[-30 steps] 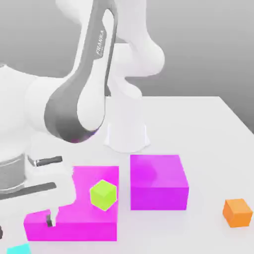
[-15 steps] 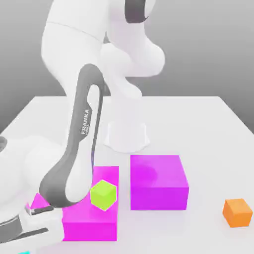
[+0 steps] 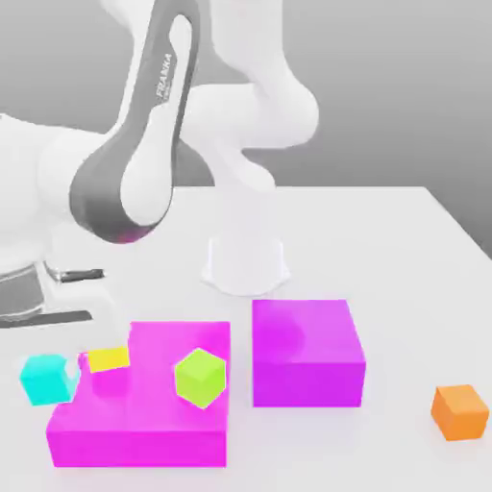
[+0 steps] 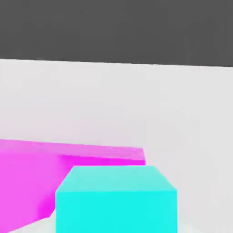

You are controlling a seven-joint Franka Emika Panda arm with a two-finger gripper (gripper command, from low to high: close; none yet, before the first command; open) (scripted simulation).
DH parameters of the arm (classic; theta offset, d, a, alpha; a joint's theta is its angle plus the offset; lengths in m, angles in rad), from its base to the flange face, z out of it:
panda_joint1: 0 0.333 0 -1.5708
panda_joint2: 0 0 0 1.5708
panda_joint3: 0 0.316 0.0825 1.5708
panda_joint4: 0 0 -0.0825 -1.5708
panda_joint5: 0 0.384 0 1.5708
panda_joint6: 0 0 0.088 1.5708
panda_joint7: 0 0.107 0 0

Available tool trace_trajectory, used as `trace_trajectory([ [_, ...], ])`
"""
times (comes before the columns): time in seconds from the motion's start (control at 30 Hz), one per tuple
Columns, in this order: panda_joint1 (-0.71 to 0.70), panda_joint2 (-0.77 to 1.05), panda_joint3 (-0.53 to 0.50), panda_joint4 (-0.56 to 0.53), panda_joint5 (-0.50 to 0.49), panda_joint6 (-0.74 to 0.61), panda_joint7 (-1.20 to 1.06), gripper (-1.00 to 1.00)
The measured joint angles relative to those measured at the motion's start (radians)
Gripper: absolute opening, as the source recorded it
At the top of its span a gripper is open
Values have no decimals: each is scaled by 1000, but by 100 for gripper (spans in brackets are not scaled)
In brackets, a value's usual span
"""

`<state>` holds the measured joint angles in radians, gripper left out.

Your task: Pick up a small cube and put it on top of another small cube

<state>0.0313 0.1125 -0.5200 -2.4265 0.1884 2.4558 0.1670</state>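
**Cyan cube at the magenta block's edge**

Exterior view. The small cyan cube (image 3: 49,378) sits at the exterior view's left, just beside the left side of the rectangular magenta block (image 3: 144,413); whether it rests on the bench (image 3: 404,250) or hangs above it cannot be told. A yellow cube (image 3: 109,359) lies on that block's flat top, close to the cyan one. A lime-green cube (image 3: 200,377) sits turned at an angle on the same flat top. A second magenta block (image 3: 307,352) stands just to the exterior view's right, a narrow gap between the two. An orange cube (image 3: 460,412) lies well apart, near the bench's right edge. The arm (image 3: 144,154) arches over the left half; bare bench surface lies open behind the blocks and to the right. The gripper's fingers cannot be made out, so whether they are spread or pinching cannot be told.

Hand view. The small cyan cube (image 4: 116,200) fills the foreground; the magenta block (image 4: 32,173) lies beside and behind it, with bare bench (image 4: 136,104) running to a straight far edge.
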Motion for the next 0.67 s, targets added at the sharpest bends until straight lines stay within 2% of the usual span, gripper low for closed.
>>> trace_trajectory([
  [0.17, -47, -182, 9, -129, -156, -13, 204, -100],
  [0.37, -153, -403, 83, -283, -348, -31, 452, -100],
  [0.43, -168, -405, 92, -316, -366, 7, 484, -100],
  [0.57, -151, -284, 73, -350, -326, 160, 458, -100],
  [0.6, -147, -260, 70, -355, -317, 188, 451, 100],
  [0.67, -147, -260, 70, -355, -317, 188, 451, 100],
])
